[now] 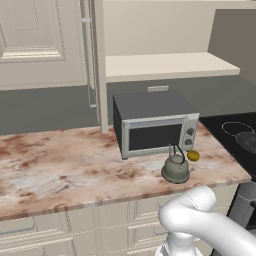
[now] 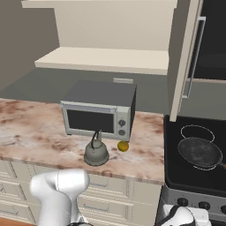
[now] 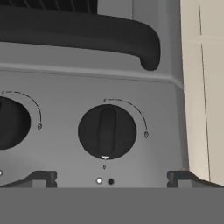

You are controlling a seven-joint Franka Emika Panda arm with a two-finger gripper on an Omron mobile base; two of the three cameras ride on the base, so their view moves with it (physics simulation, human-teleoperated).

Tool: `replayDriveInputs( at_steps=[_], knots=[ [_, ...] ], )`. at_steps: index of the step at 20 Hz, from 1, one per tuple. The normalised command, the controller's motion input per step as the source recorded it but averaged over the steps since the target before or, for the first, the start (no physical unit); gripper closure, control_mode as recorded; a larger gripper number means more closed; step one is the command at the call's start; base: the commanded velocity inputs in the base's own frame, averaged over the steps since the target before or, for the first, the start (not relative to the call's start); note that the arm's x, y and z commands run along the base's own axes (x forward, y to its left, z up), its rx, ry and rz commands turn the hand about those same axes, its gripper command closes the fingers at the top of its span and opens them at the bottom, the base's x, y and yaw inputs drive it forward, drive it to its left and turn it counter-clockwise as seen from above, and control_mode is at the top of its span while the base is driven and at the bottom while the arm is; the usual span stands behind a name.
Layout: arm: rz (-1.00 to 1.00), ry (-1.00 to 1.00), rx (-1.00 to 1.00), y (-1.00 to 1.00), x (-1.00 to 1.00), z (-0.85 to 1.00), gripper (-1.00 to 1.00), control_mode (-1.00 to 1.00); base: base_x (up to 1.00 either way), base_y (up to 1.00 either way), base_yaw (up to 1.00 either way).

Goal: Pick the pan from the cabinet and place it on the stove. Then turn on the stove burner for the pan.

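The black pan [image 2: 199, 152] lies on the stove [image 2: 174, 170], over a front ring of the glossy cooktop, its handle running off to the right. Its rim also shows at the right edge of the left base view as the pan [image 1: 248, 141] on the stove [image 1: 225, 125]. The cabinet [image 2: 106, 59] stands open, its beige shelf bare. My gripper [image 3: 111, 179] is open and faces the stove's grey front panel. A round black knob [image 3: 107, 131] sits centred between the wide-spread fingertips [image 3: 40, 178], a short way ahead and untouched.
A grey microwave [image 2: 99, 110], a squat kettle [image 2: 96, 152] and a small yellow fruit [image 2: 123, 146] stand on the marble counter [image 2: 31, 128]. A second knob [image 3: 11, 122] and the dark oven handle [image 3: 87, 35] share the panel. The open cabinet door [image 2: 185, 57] hangs above the stove's left edge.
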Motion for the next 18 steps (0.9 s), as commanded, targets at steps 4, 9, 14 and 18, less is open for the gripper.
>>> replayDriveInputs(
  at_steps=[4,9,14,18],
  knots=[
    [0.0,0.0,0.0,-0.05,0.1,-0.14,-1.0,-1.0,0.0,0.0,0.0],
    [0.0,0.0,0.0,-0.04,0.09,-0.11,-1.0,-1.0,0.0,0.0,0.0],
    [0.0,0.0,0.0,0.0,0.1,-0.08,-1.0,-1.0,0.0,0.0,0.0],
    [0.0,0.0,0.0,0.0,0.08,-0.08,-1.0,-1.0,0.0,0.0,0.0]
  ],
)
